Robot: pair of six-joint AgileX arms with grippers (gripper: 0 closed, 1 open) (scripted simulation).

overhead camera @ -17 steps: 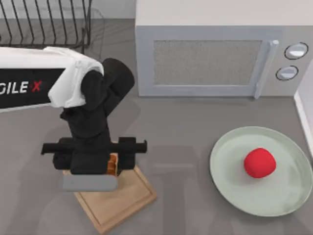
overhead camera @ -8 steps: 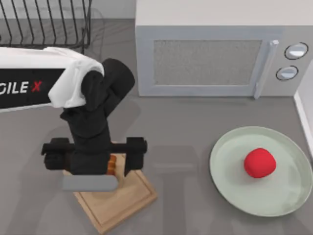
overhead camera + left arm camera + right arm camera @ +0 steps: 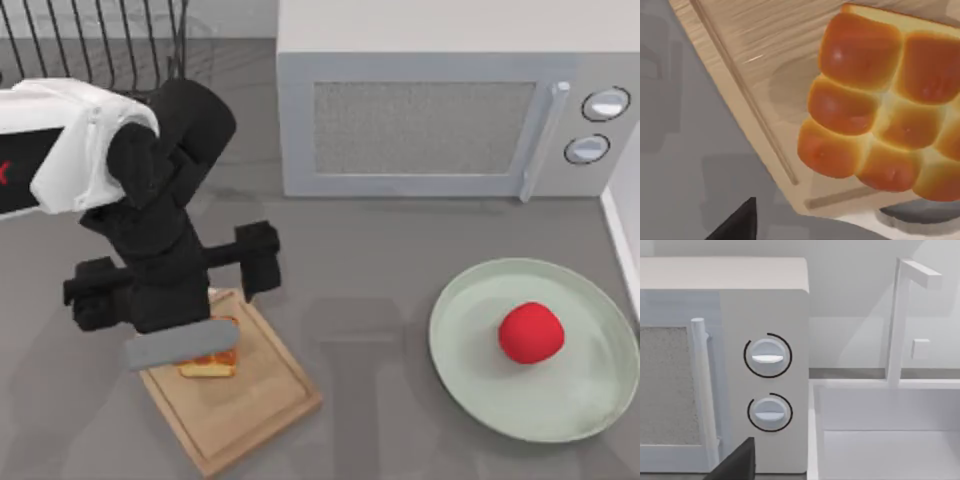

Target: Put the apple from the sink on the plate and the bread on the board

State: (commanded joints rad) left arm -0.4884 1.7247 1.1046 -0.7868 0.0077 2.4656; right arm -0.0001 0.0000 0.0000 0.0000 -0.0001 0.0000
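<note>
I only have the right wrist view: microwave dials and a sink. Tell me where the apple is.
Observer: The apple lies on the plate, at the table's right, in front of the microwave.
Operator: Now report the bread.
Observer: The bread lies flat on the board, at the table's left, touched by nothing.
Operator: Give me the left gripper.
Observer: The left gripper hovers over the board's far end, open, fingers spread wider than the bread.
</note>
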